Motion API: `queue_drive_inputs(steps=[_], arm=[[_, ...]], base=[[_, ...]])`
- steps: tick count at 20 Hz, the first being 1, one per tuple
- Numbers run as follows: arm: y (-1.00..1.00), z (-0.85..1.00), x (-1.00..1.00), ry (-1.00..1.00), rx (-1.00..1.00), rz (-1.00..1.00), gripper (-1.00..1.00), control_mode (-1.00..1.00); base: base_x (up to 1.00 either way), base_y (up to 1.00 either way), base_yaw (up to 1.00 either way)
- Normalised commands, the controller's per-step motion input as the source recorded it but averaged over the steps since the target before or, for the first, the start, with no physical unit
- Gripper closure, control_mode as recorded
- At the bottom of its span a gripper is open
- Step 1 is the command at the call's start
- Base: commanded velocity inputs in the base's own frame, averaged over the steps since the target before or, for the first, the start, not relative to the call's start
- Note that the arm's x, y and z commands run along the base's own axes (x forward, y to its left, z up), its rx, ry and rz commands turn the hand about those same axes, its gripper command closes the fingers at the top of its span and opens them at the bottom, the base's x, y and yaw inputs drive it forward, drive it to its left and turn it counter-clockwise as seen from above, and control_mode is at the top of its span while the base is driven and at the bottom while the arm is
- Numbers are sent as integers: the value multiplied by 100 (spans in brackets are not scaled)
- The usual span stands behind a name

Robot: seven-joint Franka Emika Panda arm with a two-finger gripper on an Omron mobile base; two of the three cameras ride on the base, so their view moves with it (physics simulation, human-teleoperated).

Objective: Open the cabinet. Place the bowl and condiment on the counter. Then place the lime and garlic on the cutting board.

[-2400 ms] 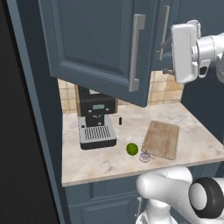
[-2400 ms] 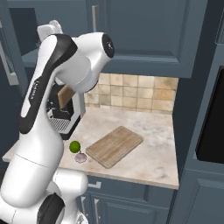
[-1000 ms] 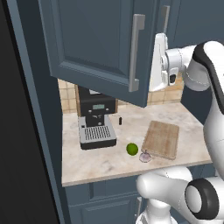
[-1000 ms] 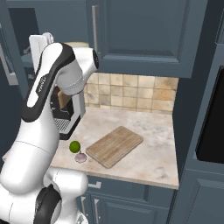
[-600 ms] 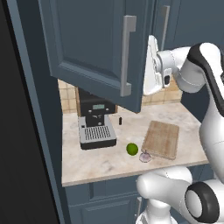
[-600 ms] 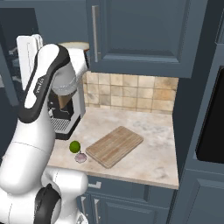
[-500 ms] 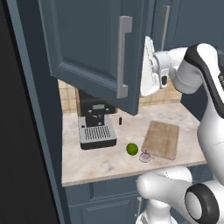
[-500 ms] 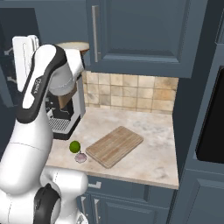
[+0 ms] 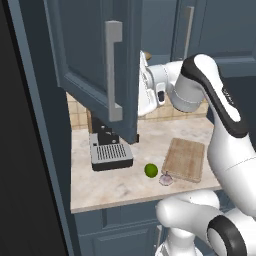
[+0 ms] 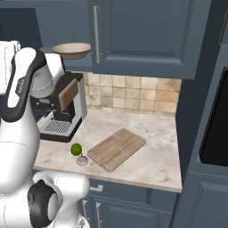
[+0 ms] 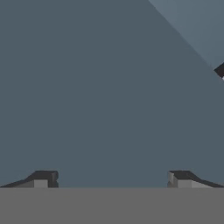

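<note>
Slate-blue, the cabinet (image 9: 95, 60) door hangs swung out over the counter (image 10: 151, 153). The gripper (image 11: 111, 179) faces a flat blue surface, its two tips wide apart and holding nothing. The cream bowl (image 10: 71, 50) sits on the shelf inside. The lime (image 9: 151, 170) and the garlic (image 9: 165, 179) lie close together, just beside the cutting board (image 9: 185, 159).

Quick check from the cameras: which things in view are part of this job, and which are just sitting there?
Part of the job:
- cabinet, left door swung open
- bowl on its shelf
- lime on the counter
- garlic beside the lime
- cutting board, bare
- gripper, open

Just sitting there:
- coffee machine
</note>
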Motion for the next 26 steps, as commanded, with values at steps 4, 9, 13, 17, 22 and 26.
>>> queue_drive_inputs(steps=[4,9,13,17,22,26], arm=[[45,-14,0,0,0,0,-100,-100],[44,-10,0,0,-2,1,-100,-100],[35,-11,0,1,4,0,-100,-100],[35,-14,0,1,-2,0,-100,-100],[33,-1,-12,-16,-14,0,-100,-100],[4,15,-19,-30,-1,3,-100,-100]], base=[[0,0,0],[0,0,0],[0,0,0],[0,0,0],[0,0,0],[0,0,0]])
